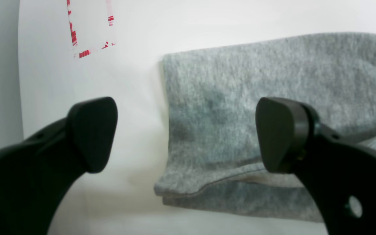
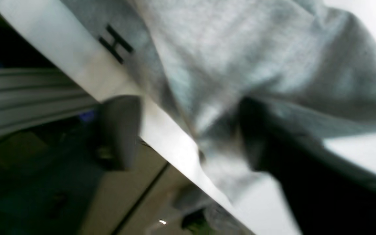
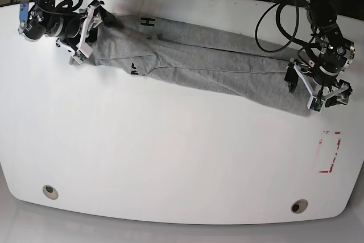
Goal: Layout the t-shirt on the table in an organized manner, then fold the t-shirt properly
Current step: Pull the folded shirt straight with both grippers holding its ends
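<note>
The t-shirt (image 3: 216, 66) lies stretched in a long, narrow band across the far half of the white worktop (image 3: 170, 157), running from the far left corner toward the right edge. The left tool (image 1: 188, 137) is spread wide, hovering over the shirt's squared-off end beside the red dashed mark (image 1: 90, 29). Over at the other end, the right tool (image 2: 188, 130) straddles bunched grey cloth near the printed H (image 2: 115, 44); the wrist view is blurred, so its grip can't be called.
</note>
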